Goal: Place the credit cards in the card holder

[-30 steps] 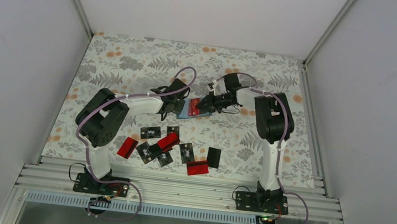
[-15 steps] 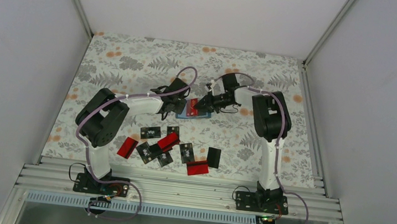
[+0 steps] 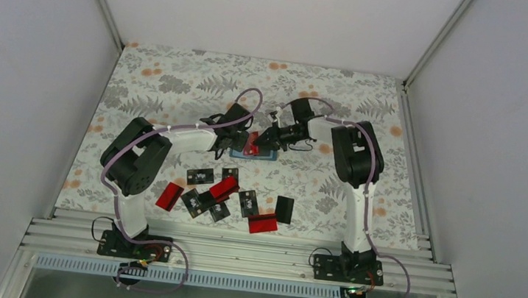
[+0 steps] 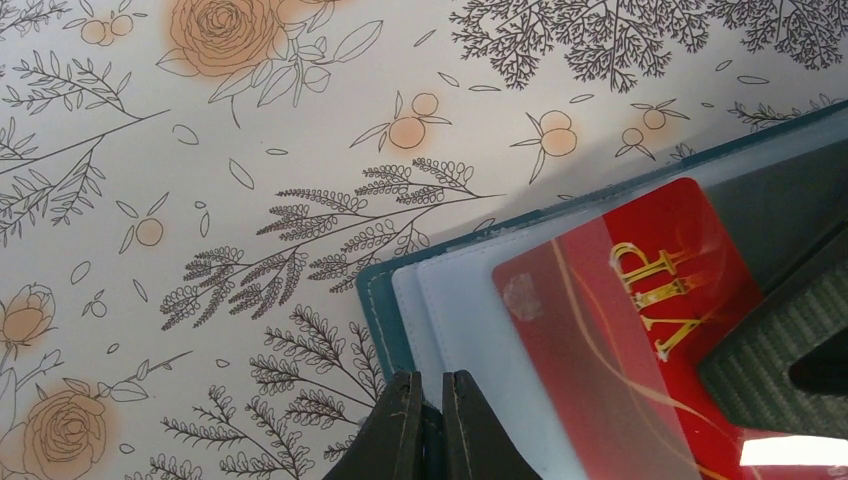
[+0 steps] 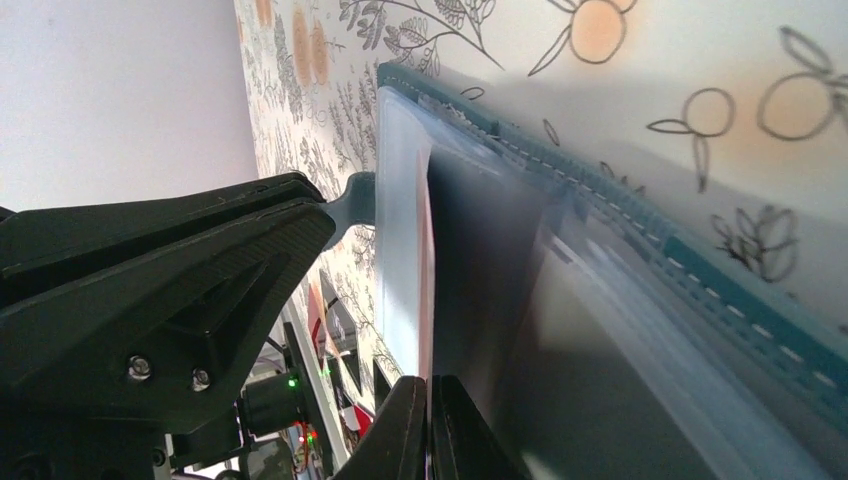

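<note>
Teal card holder lies open mid-frame in the top view, on floral cloth. Left gripper pinched tight on its clear-sleeve edge, right gripper clamped on a red card, gold "VIP" readable, partly under a sleeve. Loose cards, red and black, lower centre, print too small to read

Work surface: flat cloth w/ grey fern & orange rose print, enclosed on 3 sides by plain white walls; slotted aluminium rails along near edge.
</note>
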Tool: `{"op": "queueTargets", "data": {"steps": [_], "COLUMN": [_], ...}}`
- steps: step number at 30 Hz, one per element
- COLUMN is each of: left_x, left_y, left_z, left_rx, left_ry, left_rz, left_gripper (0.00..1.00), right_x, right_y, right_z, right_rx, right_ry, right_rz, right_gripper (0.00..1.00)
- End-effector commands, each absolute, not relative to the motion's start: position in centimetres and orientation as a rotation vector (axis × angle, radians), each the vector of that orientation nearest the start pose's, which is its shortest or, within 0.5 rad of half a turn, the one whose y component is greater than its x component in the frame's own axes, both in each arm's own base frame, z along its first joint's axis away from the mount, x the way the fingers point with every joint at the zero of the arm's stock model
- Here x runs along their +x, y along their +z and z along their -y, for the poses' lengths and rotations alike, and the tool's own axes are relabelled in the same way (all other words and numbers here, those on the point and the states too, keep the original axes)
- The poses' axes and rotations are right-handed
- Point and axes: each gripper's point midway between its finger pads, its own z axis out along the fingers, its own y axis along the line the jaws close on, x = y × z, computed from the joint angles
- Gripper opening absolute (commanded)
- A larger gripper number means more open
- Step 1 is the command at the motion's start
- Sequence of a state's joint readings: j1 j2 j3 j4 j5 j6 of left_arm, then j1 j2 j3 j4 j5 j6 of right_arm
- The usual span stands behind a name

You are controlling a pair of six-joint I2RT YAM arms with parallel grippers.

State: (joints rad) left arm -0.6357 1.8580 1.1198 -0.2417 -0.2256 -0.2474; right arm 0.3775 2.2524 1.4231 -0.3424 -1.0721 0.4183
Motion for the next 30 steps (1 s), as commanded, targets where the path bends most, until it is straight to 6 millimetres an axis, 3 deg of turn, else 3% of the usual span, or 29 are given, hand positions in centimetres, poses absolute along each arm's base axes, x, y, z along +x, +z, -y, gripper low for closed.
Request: {"op": "queueTargets", "data": {"steps": [1,9,17,18,21,23,30], "left_x": [38.3,37.3,36.8,36.8,36.6,36.4,34.9], "left_y": [4.2,3.9,3.9,4.0,4.4,4.6,4.3], "left_z": [23.5,23.2,20.6,20.3,19.9,19.9,20.4], "left_rx": [0.375,0.312,0.131,0.122,0.131,0.139,0.146], "left_ry": [-0.088,-0.116,-0.150,-0.144,-0.145,-0.154,-0.243], "left_rz": [-2.500,-2.540,-2.565,-2.559,-2.548,-2.546,-2.569], "left_gripper": [0.02,0.02,0.04,0.10,0.42,0.53,0.53], "right_x": [36.1,35.5,34.8,34.7,34.5,34.5,34.4], "right_y": [2.7,2.3,1.9,1.7,1.5,1.5,1.6], "right_z": [-32.0,-32.5,-32.8,-32.8,-32.7,-32.8,-32.8], "right_rx": [-0.243,-0.173,-0.120,-0.119,-0.121,-0.127,-0.138], "right_ry": [1.728,1.703,1.661,1.659,1.655,1.654,1.649], "right_rz": [-2.736,-2.761,-2.781,-2.784,-2.793,-2.793,-2.792], "right_gripper": [0.04,0.04,0.04,0.04,0.04,0.04,0.04]}}
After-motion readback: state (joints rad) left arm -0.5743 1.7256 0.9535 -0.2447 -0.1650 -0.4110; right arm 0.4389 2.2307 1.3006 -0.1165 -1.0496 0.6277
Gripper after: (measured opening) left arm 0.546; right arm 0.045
